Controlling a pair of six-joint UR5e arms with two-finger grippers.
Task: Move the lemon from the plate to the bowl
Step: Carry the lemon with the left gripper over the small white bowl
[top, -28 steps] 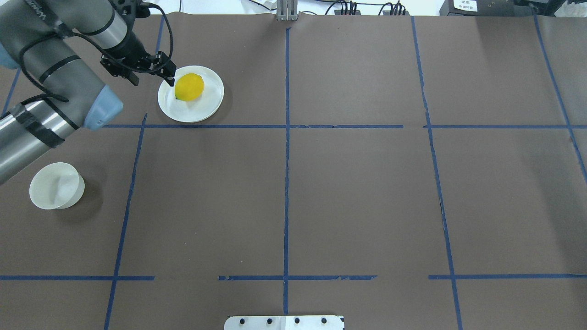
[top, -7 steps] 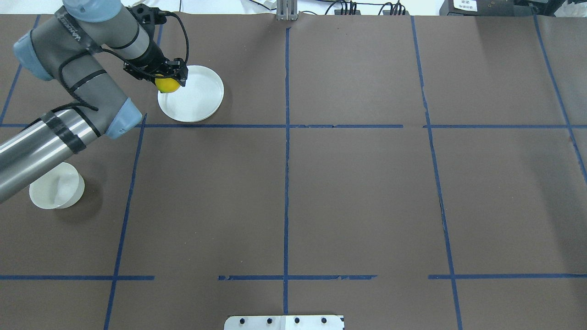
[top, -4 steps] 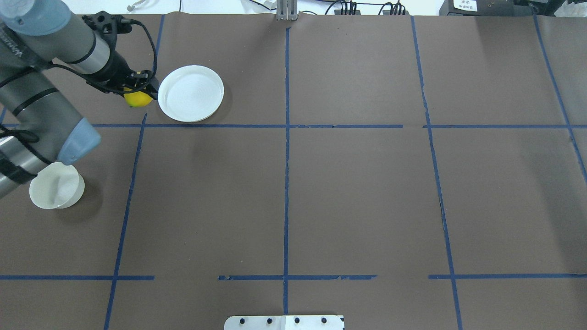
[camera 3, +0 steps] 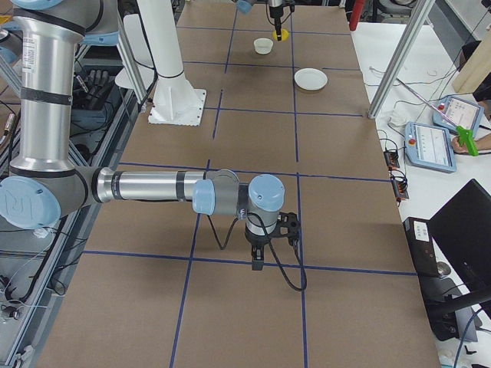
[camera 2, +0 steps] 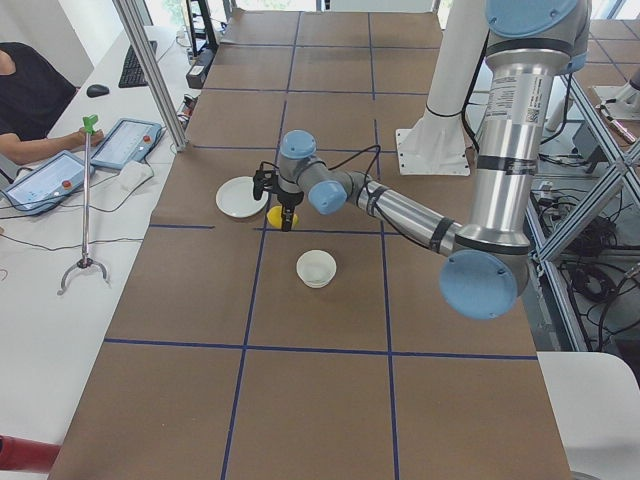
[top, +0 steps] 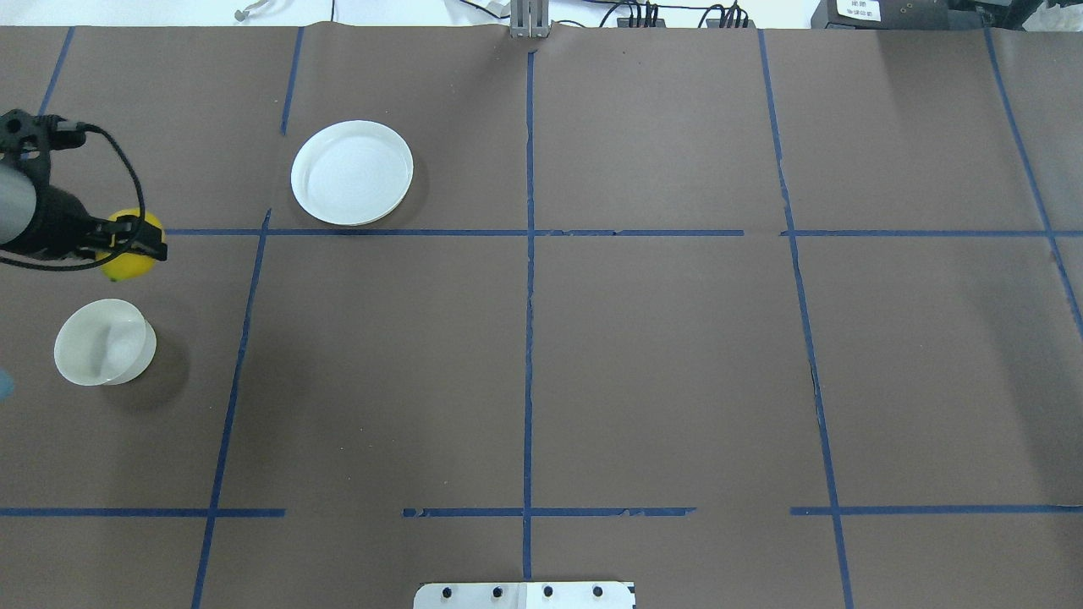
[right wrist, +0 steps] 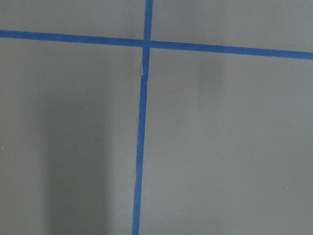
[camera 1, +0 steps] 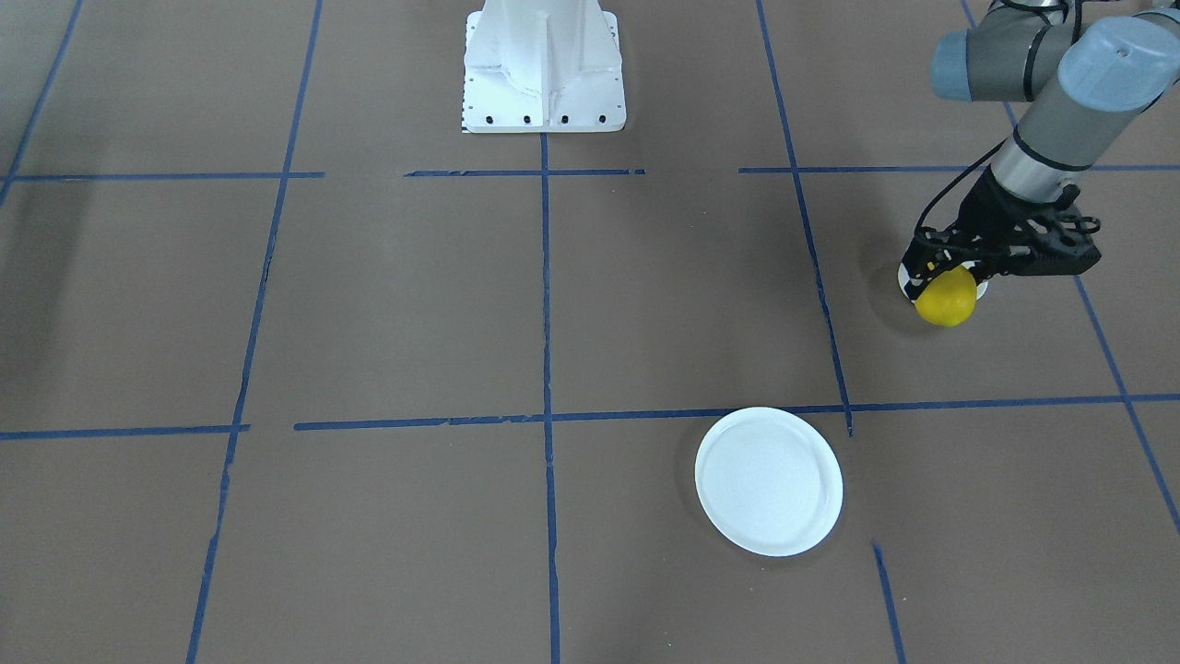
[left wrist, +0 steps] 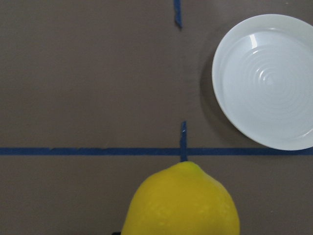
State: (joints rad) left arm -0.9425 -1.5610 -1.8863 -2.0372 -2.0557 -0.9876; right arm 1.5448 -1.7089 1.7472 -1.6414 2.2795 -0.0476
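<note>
My left gripper (top: 129,250) is shut on the yellow lemon (top: 125,267) and holds it above the table. It hangs between the white plate (top: 352,172) and the off-white bowl (top: 105,342), just beyond the bowl. The plate has nothing on it, and the bowl has nothing in it. In the front view the lemon (camera 1: 946,300) and left gripper (camera 1: 942,277) cover most of the bowl (camera 1: 905,275). The left wrist view shows the lemon (left wrist: 182,203) low in frame and the plate (left wrist: 266,81) at upper right. My right gripper (camera 3: 257,262) shows only in the right side view, high over bare table; I cannot tell if it is open.
Brown paper with blue tape lines (top: 528,254) covers the table. The robot's white base (camera 1: 544,65) stands at the near middle edge. An operator sits at a side desk with tablets (camera 2: 125,140) beyond the table's far edge.
The left gripper closed on the lemon, lifted it off the plate and carried it left and nearer, to just beyond the bowl. Plate and bowl have not moved.
</note>
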